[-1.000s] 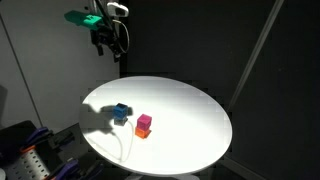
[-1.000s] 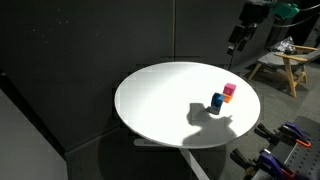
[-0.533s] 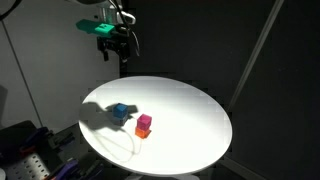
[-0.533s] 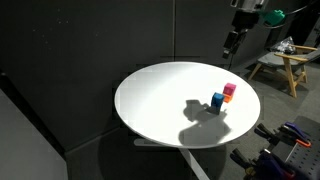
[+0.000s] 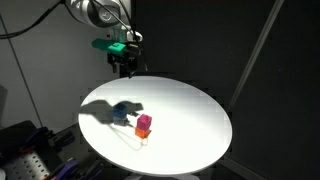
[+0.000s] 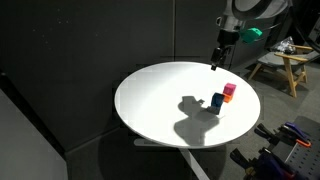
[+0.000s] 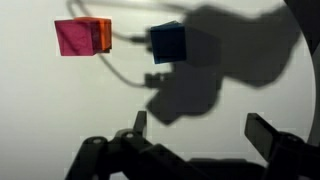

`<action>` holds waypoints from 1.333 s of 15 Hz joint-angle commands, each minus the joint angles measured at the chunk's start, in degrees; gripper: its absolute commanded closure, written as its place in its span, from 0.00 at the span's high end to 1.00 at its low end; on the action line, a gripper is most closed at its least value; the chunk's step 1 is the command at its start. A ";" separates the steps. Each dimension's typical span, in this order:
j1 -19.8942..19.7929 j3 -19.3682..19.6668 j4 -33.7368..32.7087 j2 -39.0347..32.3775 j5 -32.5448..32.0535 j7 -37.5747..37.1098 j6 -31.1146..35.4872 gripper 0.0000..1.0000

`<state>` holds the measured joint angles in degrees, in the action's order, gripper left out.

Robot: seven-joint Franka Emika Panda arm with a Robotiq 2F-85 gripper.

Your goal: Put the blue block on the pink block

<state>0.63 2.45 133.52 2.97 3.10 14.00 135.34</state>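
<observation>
The blue block (image 5: 123,109) sits on another block on the round white table (image 5: 190,115), also in an exterior view (image 6: 217,101) and in the wrist view (image 7: 168,43). The pink block (image 5: 144,123) stands beside it on top of an orange-red block (image 5: 143,132); the pink block also shows in an exterior view (image 6: 229,89) and in the wrist view (image 7: 76,37). My gripper (image 5: 127,68) hangs high above the table's far edge, well apart from the blocks. In the wrist view the gripper (image 7: 200,128) is open and empty.
The table stands before a black curtain. The thin shadow of the arm's cable (image 7: 118,72) lies on the table by the blocks. A wooden armchair (image 6: 280,66) and clutter stand beyond the table. The arm's shadow (image 6: 192,120) falls across the blue block.
The arm has moved in over the table's edge and lower. Its shadow has shifted onto the blue block. The blocks have not moved.
</observation>
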 commanded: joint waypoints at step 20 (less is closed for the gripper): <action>-2.27 -0.21 -5.35 -10.65 -4.24 -2.63 -3.73 1.00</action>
<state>-0.98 2.44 129.96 -6.23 0.01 11.35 132.85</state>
